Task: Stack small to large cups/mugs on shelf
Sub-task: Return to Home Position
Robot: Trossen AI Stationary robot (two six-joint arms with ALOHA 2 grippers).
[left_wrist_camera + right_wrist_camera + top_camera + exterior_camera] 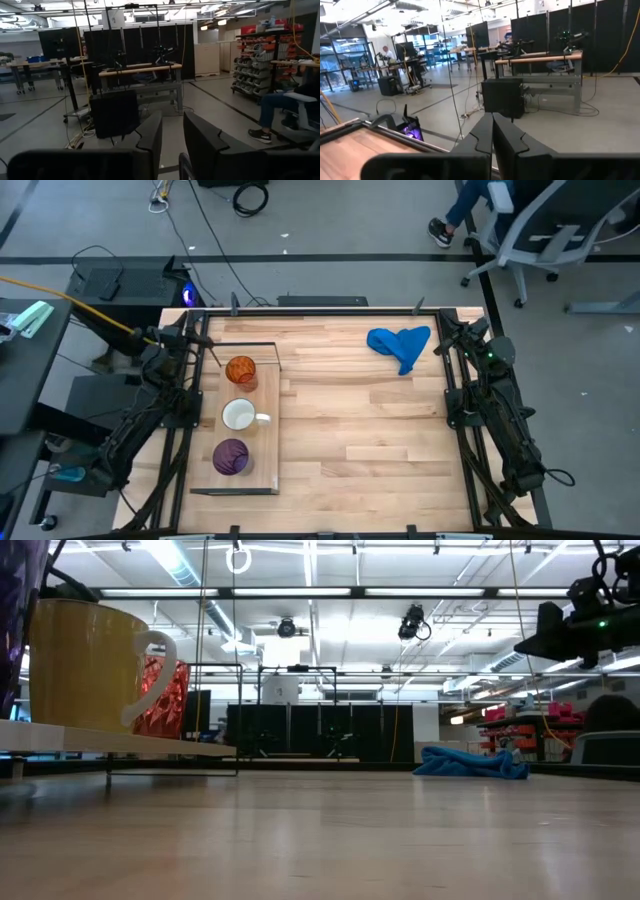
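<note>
Left hand (pixel 173 125) narrowly parted, right hand (pixel 492 125) closed, orange cup (pixel 241 370), mug (pixel 238 416), purple cup (pixel 231 456) on shelf (pixel 266 452) beside left hand

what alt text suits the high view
An orange cup, yellow mug and purple cup stand in a row on a pale shelf at left. The left arm and right arm flank the table; a blue cloth lies far right.

Far ahead of the left gripper (pixel 172 125) stand black screens (pixel 65 45), a wood bench (pixel 140 70) and racks of bins (pixel 252 65). Ahead of the right gripper (pixel 492 122) are big windows (pixel 335 62). The floor (pixel 210 100) is gray. Long lights (pixel 300 592) shine overhead.
</note>
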